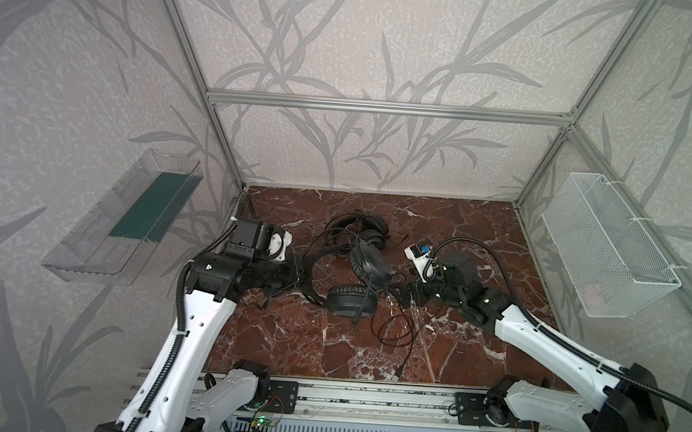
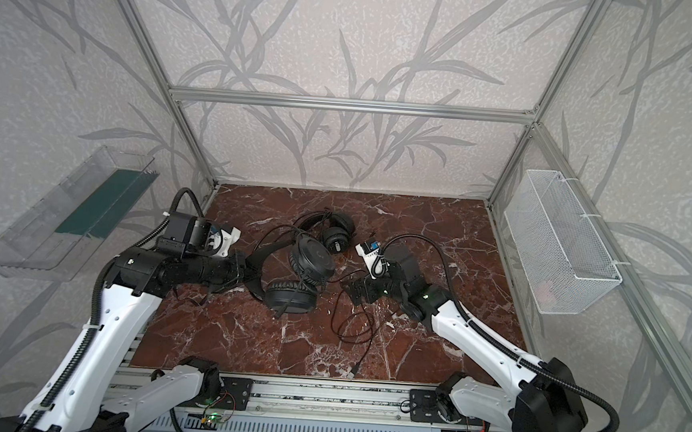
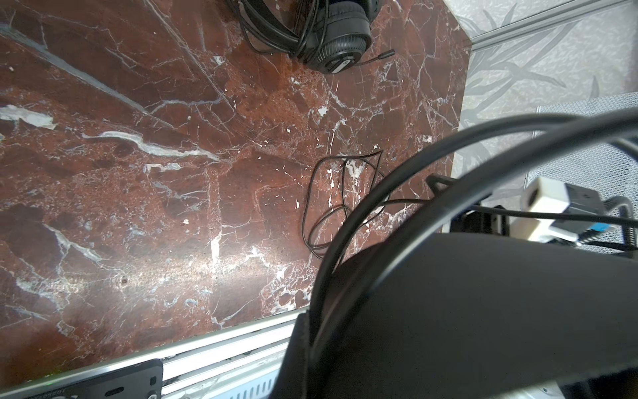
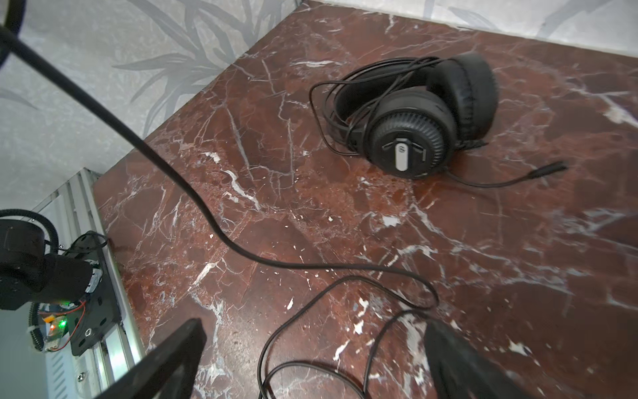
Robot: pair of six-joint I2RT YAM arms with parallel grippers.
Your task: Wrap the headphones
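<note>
One black headset lies on the red marble table and another is held above it. The far headset rests with its cable looped round it and a ridged earcup up. The near headset is tilted, both earcups above the table. My left gripper is shut on its thin wire headband. Its loose cable lies in loops at the right. My right gripper hangs open over those loops, touching nothing.
The cable's plug end lies near the table's front edge, by the aluminium rail. A clear plastic bin hangs on the left wall and a white mesh basket on the right wall. Metal frame posts stand at the back corners.
</note>
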